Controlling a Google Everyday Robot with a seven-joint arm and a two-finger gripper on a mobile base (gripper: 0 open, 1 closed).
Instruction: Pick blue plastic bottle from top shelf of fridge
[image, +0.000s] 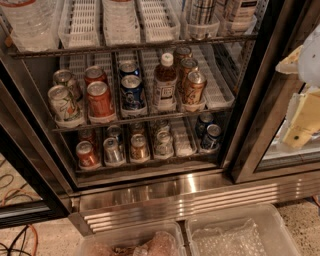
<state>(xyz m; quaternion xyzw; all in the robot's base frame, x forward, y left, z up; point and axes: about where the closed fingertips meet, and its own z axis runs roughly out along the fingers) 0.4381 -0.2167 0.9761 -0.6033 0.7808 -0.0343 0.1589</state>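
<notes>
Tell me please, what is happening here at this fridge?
A robot is meant to take the blue plastic bottle from the top shelf of the open fridge. The bottle stands in a clear bin at the picture's top edge, only partly seen. The gripper is at the right edge, before the glass door, well apart from the bottle.

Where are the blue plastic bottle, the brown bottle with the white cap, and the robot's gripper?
blue plastic bottle (202, 11): camera view, its dark striped label, on the top shelf (130, 47).
brown bottle (164, 86): camera view, its pale label.
gripper (301, 122): camera view, its pale body, at the picture's right edge.
</notes>
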